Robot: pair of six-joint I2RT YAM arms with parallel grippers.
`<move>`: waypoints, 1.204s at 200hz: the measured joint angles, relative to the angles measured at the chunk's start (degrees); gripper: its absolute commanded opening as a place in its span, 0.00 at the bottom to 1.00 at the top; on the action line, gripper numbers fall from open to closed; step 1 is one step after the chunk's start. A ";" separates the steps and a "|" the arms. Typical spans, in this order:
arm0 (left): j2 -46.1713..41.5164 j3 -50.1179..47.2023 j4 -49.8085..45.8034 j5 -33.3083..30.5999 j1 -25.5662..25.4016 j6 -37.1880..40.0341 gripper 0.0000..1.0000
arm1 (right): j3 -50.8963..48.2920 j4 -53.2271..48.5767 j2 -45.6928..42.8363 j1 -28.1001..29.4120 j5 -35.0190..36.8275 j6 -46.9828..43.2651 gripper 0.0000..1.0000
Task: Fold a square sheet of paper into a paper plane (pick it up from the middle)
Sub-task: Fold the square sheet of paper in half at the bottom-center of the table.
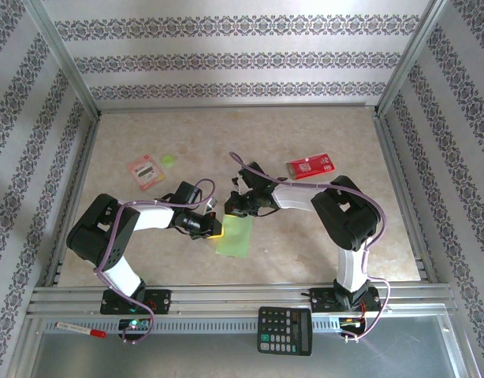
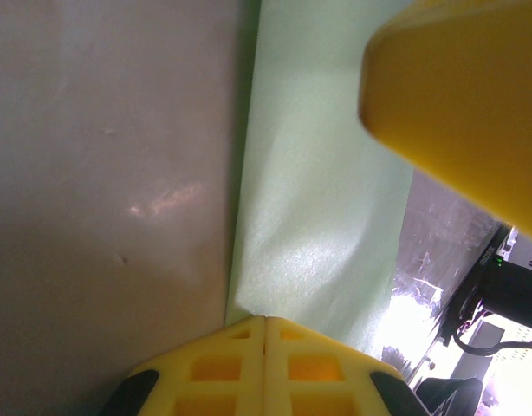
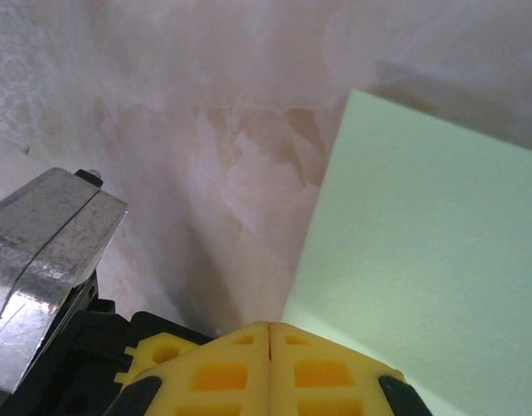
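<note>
Left end effector [image 2: 264, 322] clenched at nine o'clock of the thin light-green square sheet of paper [image 1: 236, 236]; right end effector [image 3: 270, 328] clenched at its twelve o'clock.

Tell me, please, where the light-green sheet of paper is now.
In the top view, the light-green sheet of paper lies front and centre on the beige table, the left gripper at its left edge and the right gripper at its far edge.

Beige table [image 1: 305, 134] — green paper [image 1: 236, 236], red packet [image 1: 309, 166]
</note>
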 measured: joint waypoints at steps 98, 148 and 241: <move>-0.11 -0.20 0.33 0.02 0.00 -0.02 0.00 | 2.16 0.92 4.94 0.04 -1.20 -0.11 0.00; -1.81 0.44 -3.32 -1.81 -0.02 0.00 0.07 | 1.42 2.03 5.03 -0.04 -2.16 -0.52 0.00; -4.66 6.40 -10.10 -3.45 0.37 -2.23 0.00 | 0.07 4.42 4.85 -0.15 -2.99 -1.46 0.00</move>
